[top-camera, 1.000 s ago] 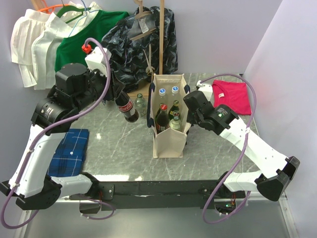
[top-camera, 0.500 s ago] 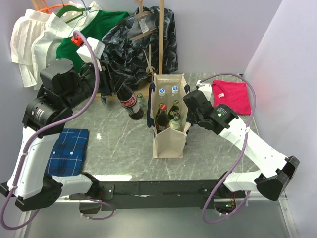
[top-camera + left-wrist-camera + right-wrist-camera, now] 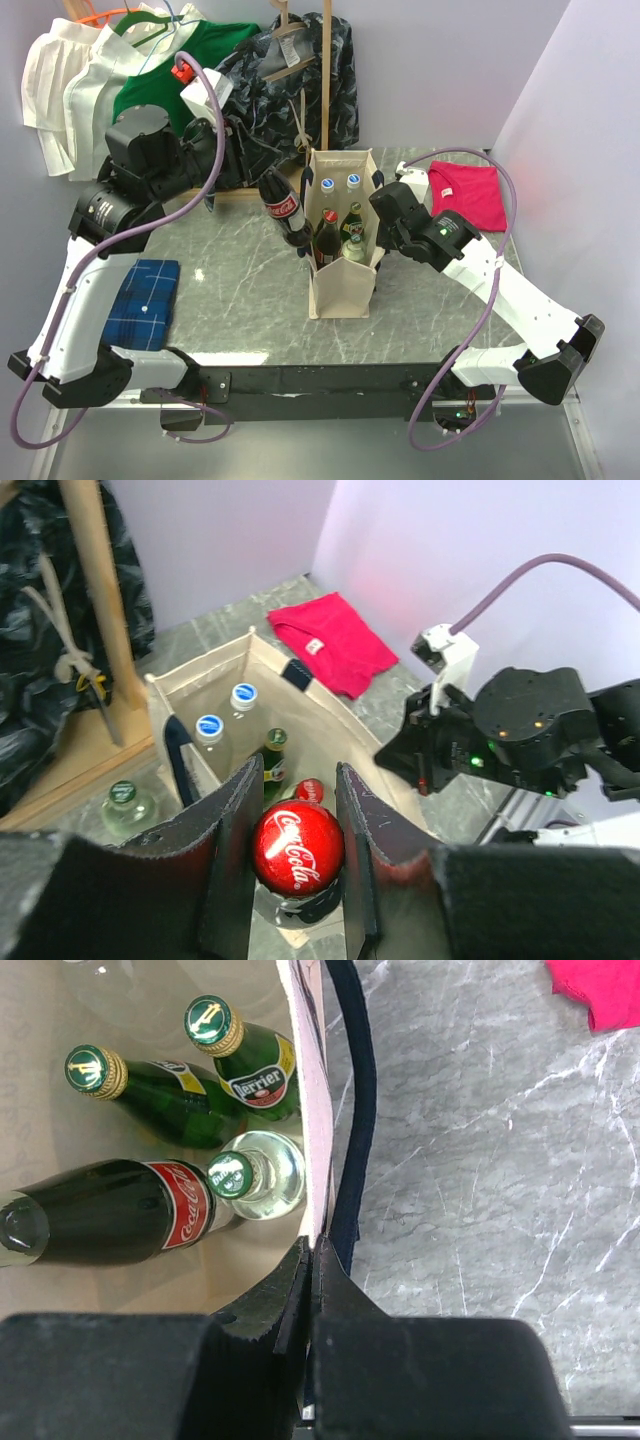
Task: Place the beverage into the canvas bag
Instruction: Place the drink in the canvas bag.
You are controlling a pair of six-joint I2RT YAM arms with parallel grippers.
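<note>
Cream canvas bag (image 3: 341,288) stands upright in the middle of the marble tabletop (image 3: 240,290), with several bottles already inside. The right tool (image 3: 311,1260) is pinched tight on the bag's right-hand rim, next to the navy handle (image 3: 360,1110). The left tool (image 3: 298,805) is clamped on a cola bottle (image 3: 284,209) near its top, the red cap showing between the pads. The bottle hangs tilted in the air, base pointing down at the bag's left rim, just beside it and not inside. Whether it touches the canvas I can't tell. A green Perrier bottle (image 3: 255,1078) leans inside the bag. A red cloth (image 3: 468,192) lies off to the right, well apart.
</note>
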